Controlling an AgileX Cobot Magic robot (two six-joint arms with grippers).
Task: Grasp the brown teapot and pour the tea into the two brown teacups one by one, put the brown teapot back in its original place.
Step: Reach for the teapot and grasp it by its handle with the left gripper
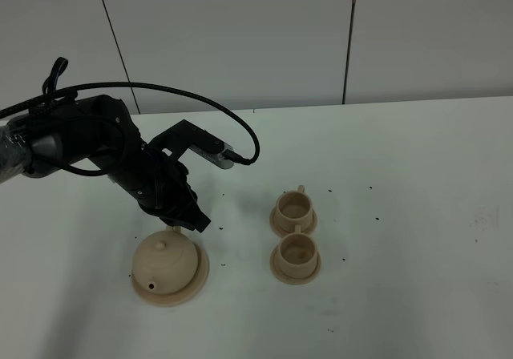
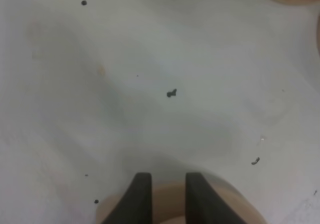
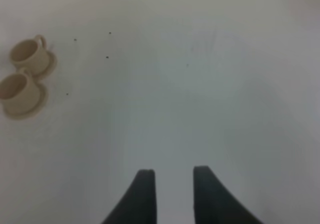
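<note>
On table [image 1: 417,239], one teapot [image 1: 164,264], two teacups [image 1: 294,208] [image 1: 296,252]

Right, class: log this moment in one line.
round tan clay teapot on flat tan saucer | left jaws at handle | two tan clay teacups upright

Right side wide open, left corner crowded!

The white tabletop [image 1: 417,215] runs bare all across the right, with only tiny black specks [image 1: 330,191], nothing to stop a claw. In the middle, the far teacup [image 1: 293,208] and near teacup [image 1: 296,252], small light-tan clay cups on saucers, sit just beside each other with no lane between. A clear strip separates them from the squat light-tan clay teapot [image 1: 164,261], whose far side is boxed in by the black left arm [image 1: 88,143] and left claw [image 1: 191,223].
</note>
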